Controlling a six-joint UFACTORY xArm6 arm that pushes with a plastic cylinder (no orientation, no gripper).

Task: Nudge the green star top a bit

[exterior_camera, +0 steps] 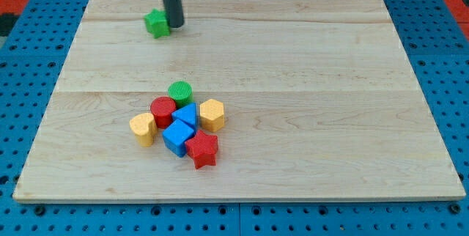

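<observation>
The green star (155,23) lies near the top left of the wooden board (308,82). My tip (174,25) is down on the board just to the star's right, touching or almost touching its right side. The dark rod rises straight up out of the view's top.
A cluster of blocks sits at the lower middle-left: a green cylinder (179,91), a red cylinder (163,109), a blue triangle (187,114), a yellow hexagon (212,114), a yellow block (143,127), a blue block (178,137) and a red star (203,149). Blue pegboard surrounds the board.
</observation>
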